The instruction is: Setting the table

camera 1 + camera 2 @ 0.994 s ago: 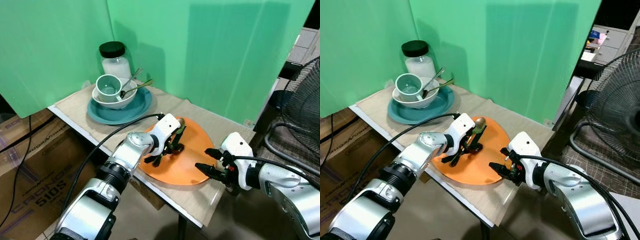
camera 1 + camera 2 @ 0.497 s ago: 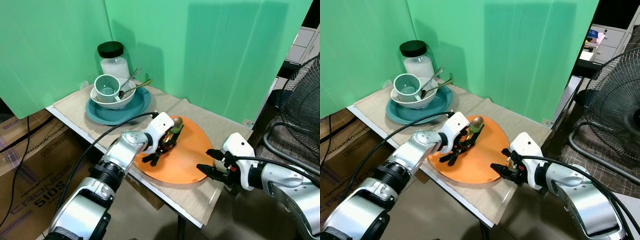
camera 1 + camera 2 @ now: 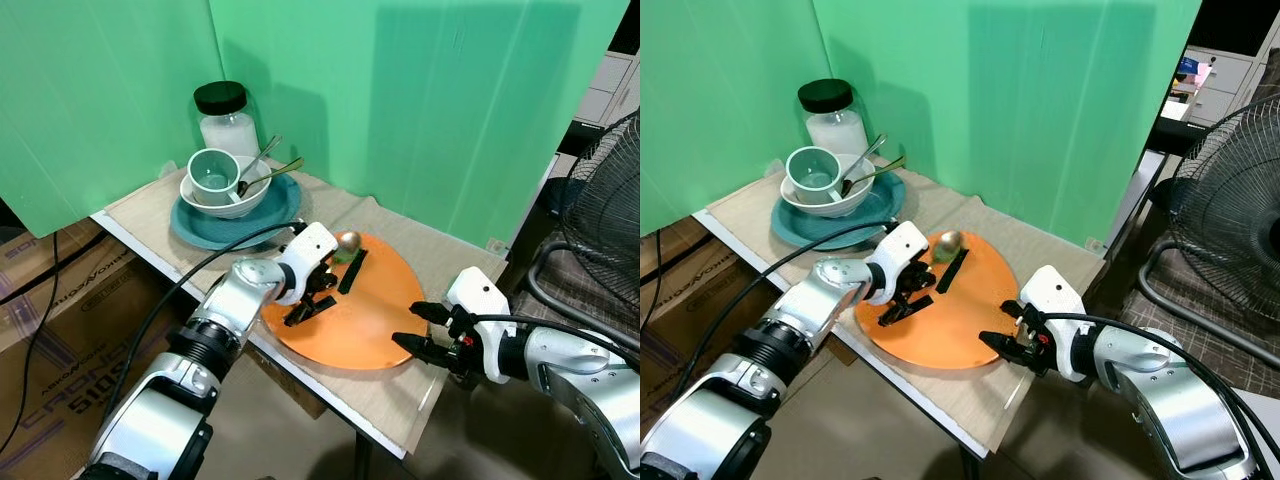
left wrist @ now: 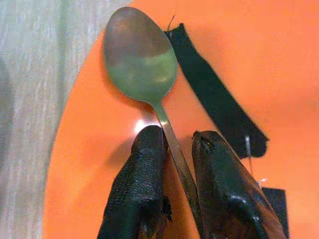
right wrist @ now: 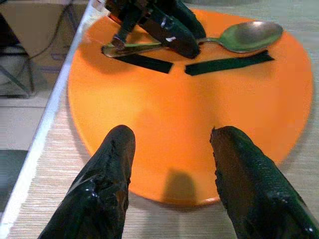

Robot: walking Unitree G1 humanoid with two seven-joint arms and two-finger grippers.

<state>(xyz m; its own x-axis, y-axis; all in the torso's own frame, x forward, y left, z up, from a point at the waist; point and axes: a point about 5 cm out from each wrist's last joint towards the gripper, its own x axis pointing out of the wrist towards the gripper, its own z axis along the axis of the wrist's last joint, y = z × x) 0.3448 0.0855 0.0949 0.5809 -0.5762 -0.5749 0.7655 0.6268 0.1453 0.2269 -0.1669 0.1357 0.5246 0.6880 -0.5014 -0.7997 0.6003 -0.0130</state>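
While your left pincer (image 4: 172, 154) sits low over the orange plate (image 3: 370, 320), its two black fingers stand slightly open on either side of the handle of the spoon (image 4: 144, 74), just behind the bowl. In the left wrist view the stem runs between the pads, and the spoon bowl lies near the plate's far rim, toward the green backdrop (image 3: 420, 100). Two black strips (image 5: 227, 63) lie flat on the plate just beside the spoon; what they are cannot be told.

Your right pincer (image 5: 172, 144) hovers at the near edge of the same plate with its fingers spread wide and nothing between them, close to the rim but not clearly touching it.

Judging from this, you are in the spoon step: it lies on the plate between your open fingers, either being laid down or picked up, and the pictures do not settle which. The next move calls for a steady wrist: keep the spoon level, and lift or back away cleanly so the stem does not drag the strips.

Further out on the desk (image 3: 150, 215), well apart from the plate, a teal plate (image 3: 275, 215) carries a white bowl (image 3: 250, 198) with a teal cup (image 3: 215, 172) and more cutlery (image 3: 265, 170), and a black-lidded jar (image 3: 228, 120) stands behind.
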